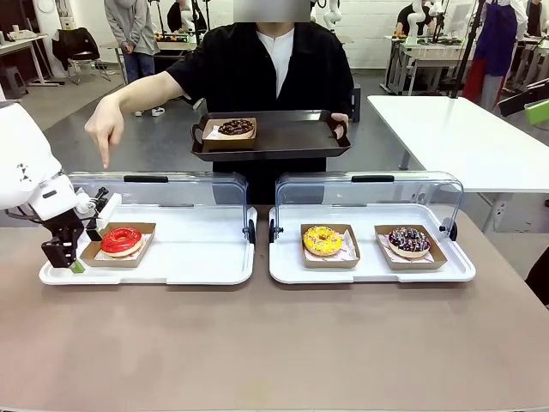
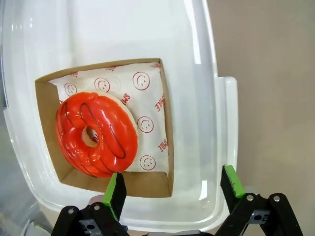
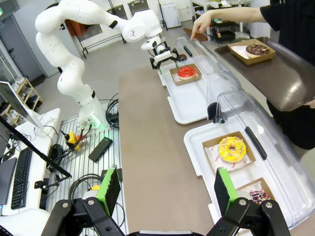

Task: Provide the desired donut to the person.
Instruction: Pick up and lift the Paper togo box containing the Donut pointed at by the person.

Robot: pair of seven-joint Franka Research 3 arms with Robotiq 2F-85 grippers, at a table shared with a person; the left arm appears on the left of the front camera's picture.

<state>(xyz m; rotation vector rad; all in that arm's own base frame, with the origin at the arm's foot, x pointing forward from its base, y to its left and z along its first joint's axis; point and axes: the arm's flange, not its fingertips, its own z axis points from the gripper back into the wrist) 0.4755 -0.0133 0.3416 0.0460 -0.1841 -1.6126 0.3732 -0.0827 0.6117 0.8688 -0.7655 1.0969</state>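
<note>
Front view: the person (image 1: 274, 69) stands at the far side holding a dark serving tray (image 1: 292, 142) that already carries a chocolate donut (image 1: 236, 127). Their pointing hand (image 1: 105, 129) aims down at the red donut (image 1: 122, 240). It sits in its cardboard tray (image 1: 147, 230) at the left end of the left white tray (image 1: 197, 249), under the raised clear lid (image 1: 171, 193). The left gripper (image 1: 75, 262) is just left of that cardboard tray. I judge the step in hand to be the approach to grasp the chosen donut.

Left wrist view: the left gripper (image 2: 173, 189) is spread wide with nothing in it. One green pad is over the near wall of the cardboard tray (image 2: 147, 181), the other over the white tray's rim. The red donut (image 2: 96, 133) lies flat, hole upward. Being round, it has no long axis. Its squarish carrier sits slightly skewed to the fingers, with one side wall between the pads. The next move probably calls for lowering, pinching that wall without touching the icing, then lifting out under the lid toward the serving tray.

Right wrist view: the right gripper (image 3: 167, 191) hangs parted and empty, high over the near table edge, well apart from the red donut (image 3: 186, 72) at the far left.
</note>
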